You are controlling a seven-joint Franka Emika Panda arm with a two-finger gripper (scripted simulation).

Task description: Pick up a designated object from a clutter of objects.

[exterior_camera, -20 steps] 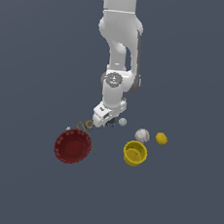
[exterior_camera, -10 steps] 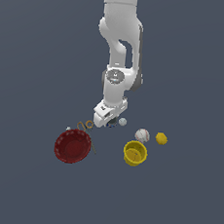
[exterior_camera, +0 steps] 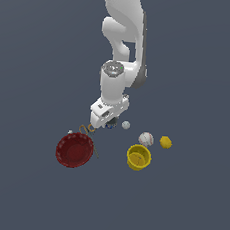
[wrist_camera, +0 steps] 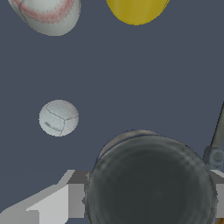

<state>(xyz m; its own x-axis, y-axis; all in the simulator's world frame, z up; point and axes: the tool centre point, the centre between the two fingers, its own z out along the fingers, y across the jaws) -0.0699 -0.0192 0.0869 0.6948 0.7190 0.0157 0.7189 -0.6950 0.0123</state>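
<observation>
Arm lowered; tin (wrist_camera: 151, 183) between fingers (wrist_camera: 74, 201).

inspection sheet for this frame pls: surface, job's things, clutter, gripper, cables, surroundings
Surface: plain dark grey-blue floor, no marks seen.
Job's things: small dark tin fills the wrist view close under the camera; in the exterior view only a sliver shows under the gripper.
Clutter: red bowl, yellow cup, baseball, lemon, small white ball, all apart from one another; scissors lie beside the bowl.
Gripper: gripper low over the tin; grey finger pads flank it; contact cannot be told.
Cables: nothing seen.
Surroundings: nothing seen beyond the floor and the white arm.
</observation>
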